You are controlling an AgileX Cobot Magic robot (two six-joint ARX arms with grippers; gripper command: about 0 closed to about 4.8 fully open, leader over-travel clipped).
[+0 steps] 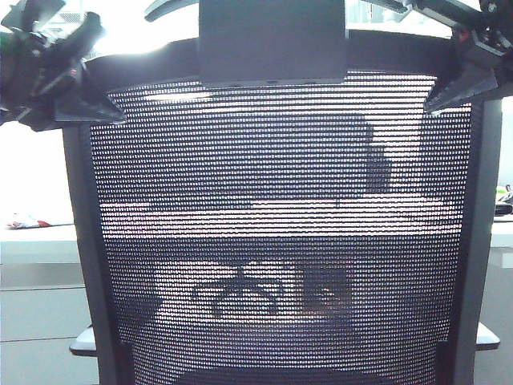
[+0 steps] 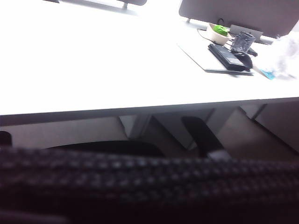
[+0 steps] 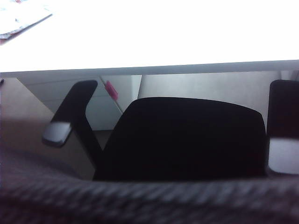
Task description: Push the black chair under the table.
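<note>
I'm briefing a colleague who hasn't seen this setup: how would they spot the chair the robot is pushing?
Facing the white table, the black chair fills the exterior view. The left gripper and right gripper are at its top corners. Its see-through mesh back and solid headrest bracket set it apart.

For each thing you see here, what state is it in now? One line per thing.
Black chair: upright, its seat at the table's edge, backrest still outside.
Table: its top holds a keyboard and a bowl.
Left hand: at the backrest's top left corner; grip unclear.
Right hand: at the top right corner; grip unclear.
</note>
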